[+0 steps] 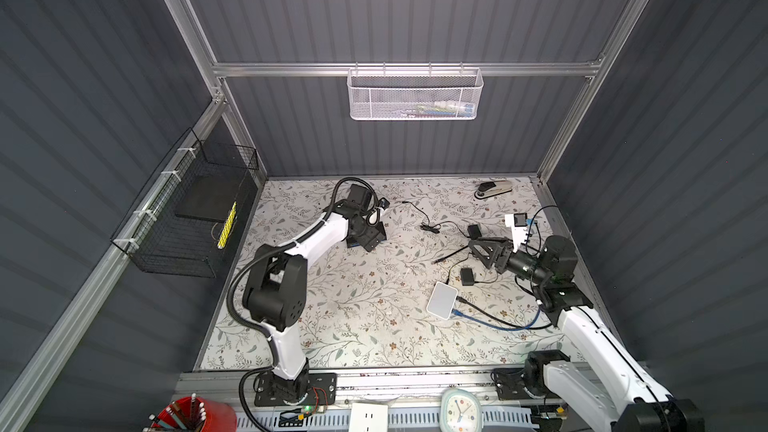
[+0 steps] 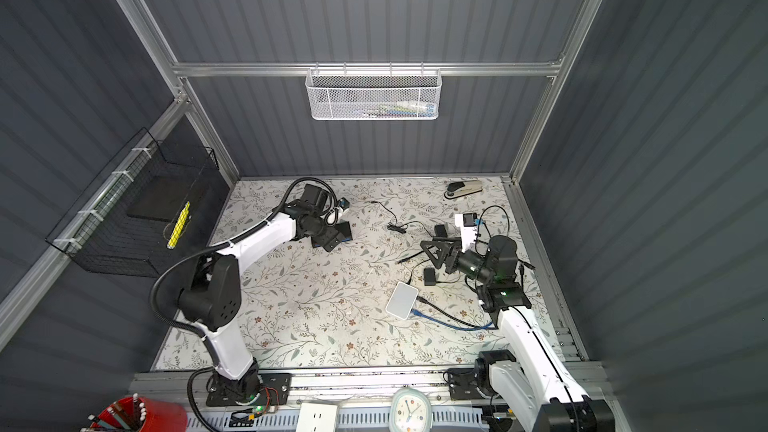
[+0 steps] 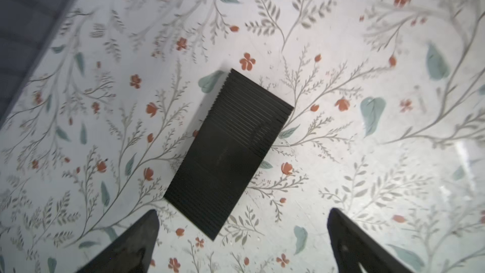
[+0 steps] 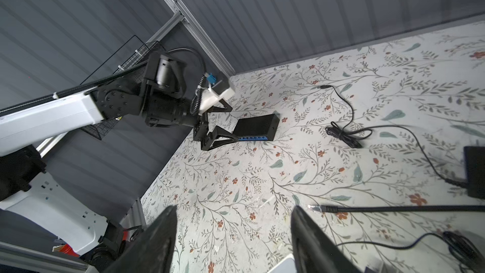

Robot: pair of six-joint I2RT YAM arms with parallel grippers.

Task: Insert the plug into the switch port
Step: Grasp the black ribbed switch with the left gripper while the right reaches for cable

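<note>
The switch (image 3: 231, 151) is a black ribbed box lying flat on the floral table; its blue port face (image 4: 252, 137) shows in the right wrist view. My left gripper (image 3: 242, 214) hovers over the switch's near end, open, holding nothing. In both top views it covers most of the switch (image 2: 345, 235). The plug (image 4: 315, 208) is a clear tip on a black cable, lying loose on the table just beside one finger of my right gripper (image 4: 233, 208). That gripper is open and empty. In a top view the plug (image 1: 437, 261) lies left of the right gripper (image 1: 476, 251).
A white box (image 1: 442, 300) with blue and black cables plugged in lies in front of the right gripper. Black adapters (image 1: 467, 276) and a bundled thin cable (image 1: 430, 227) lie around it. A stapler (image 1: 494, 189) sits at the back right.
</note>
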